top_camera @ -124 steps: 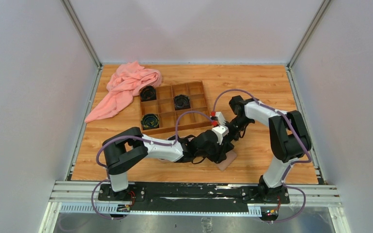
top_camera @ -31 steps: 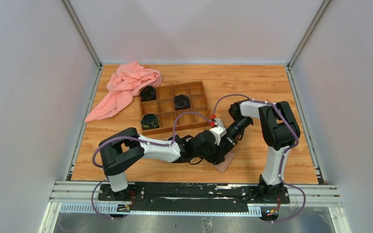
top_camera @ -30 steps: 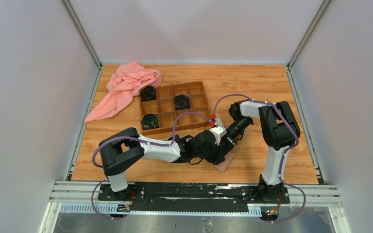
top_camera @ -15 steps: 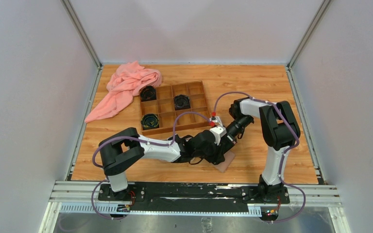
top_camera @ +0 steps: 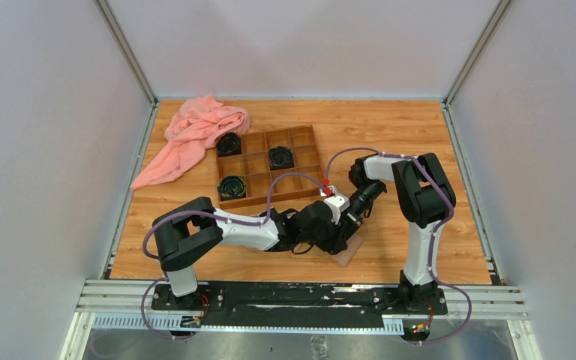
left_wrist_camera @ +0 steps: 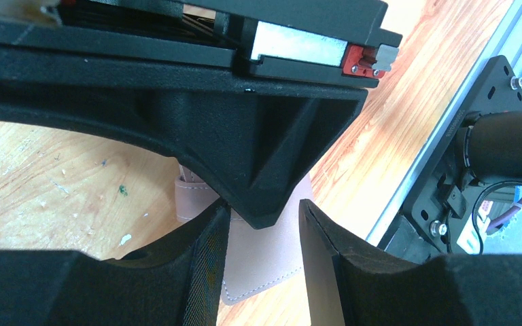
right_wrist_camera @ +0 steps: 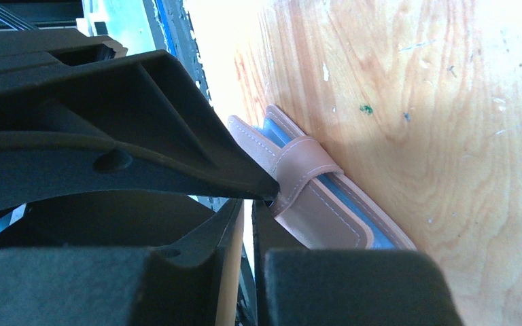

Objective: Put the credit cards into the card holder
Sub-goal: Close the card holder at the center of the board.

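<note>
The right pincer (right_wrist_camera: pixel 249 204) has its matte black jaws drawn almost together, with only a thin slit of light between them. Whether anything thin is pinched there I cannot tell. Its tips meet the card holder (right_wrist_camera: pixel 312 217) at the strap (right_wrist_camera: pixel 299 163), a narrow looped band of smooth tan leather-look material with pale stitching. The holder lies flat on the desk (right_wrist_camera: pixel 414 102), and a pale blue inner layer shows along its edge at 4 o'clock of the strap.

The left pincer (left_wrist_camera: pixel 262 204) stands with its jaws apart, gripping nothing that shows (their inner pads carry a fine mesh texture). In the gap sit the wedge-shaped tip of the right pincer and, below it, the holder's rounded, stitched corner. Whether the left tips press on the leather is hidden.

From overhead, both pincers crowd over the holder near the desk's front edge, at 5 o'clock of a wooden compartment box (top_camera: pixel 270 201). The box is a grid of thin brown walls, and three round black coils (top_camera: pixel 280 157) sit in separate cells. A crumpled soft pink cloth (top_camera: pixel 195 135) lies at the box's 10 o'clock, just beside its corner. The desk is orange-brown wood-grain, scuffed and speckled.
</note>
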Motion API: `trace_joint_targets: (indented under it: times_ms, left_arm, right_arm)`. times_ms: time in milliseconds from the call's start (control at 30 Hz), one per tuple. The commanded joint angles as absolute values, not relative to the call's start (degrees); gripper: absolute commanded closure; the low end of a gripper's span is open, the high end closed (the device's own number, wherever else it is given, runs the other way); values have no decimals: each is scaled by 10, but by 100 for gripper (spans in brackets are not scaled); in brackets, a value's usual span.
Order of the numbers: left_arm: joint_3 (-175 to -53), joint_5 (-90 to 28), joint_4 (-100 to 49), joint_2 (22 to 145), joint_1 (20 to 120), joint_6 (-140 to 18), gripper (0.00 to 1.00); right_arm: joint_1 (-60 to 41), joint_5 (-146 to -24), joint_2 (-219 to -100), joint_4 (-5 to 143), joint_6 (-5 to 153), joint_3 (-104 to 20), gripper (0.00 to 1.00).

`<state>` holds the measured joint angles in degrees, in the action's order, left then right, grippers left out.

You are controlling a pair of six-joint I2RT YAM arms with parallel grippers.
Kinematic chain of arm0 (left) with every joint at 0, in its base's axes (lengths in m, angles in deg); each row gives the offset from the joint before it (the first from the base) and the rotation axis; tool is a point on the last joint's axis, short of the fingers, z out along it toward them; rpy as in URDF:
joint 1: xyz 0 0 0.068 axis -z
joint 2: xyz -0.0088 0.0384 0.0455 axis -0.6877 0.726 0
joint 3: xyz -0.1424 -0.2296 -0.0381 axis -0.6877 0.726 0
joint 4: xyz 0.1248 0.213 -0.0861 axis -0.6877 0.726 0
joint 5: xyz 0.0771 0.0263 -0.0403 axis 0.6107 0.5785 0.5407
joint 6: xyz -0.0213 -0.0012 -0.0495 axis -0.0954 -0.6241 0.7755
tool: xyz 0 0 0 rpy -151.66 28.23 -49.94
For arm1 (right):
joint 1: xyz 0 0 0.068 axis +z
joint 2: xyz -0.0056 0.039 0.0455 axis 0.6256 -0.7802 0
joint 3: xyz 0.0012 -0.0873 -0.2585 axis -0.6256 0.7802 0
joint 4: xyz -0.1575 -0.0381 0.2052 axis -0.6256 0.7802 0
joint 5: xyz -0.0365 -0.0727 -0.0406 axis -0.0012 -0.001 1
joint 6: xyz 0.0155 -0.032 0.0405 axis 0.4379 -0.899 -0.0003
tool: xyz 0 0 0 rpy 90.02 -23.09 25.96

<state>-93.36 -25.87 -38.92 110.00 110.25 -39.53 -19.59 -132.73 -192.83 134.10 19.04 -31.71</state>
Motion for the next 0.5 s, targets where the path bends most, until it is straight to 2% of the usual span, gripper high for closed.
trace_joint_targets:
  times_ms: [0, 367, 467]
  left_arm:
    - [-933, -267, -361, 1093, 1101, -396, 54]
    - [-920, -254, -360, 1032, 1101, -415, 53]
    - [-907, -237, -360, 1015, 1101, -419, 56]
  right_arm:
    - [-191, -1296, -1931, 1314, 207, -311, 87]
    - [-191, -1296, -1932, 1314, 209, -313, 87]
    - [-191, -1296, -1933, 1314, 209, -314, 87]
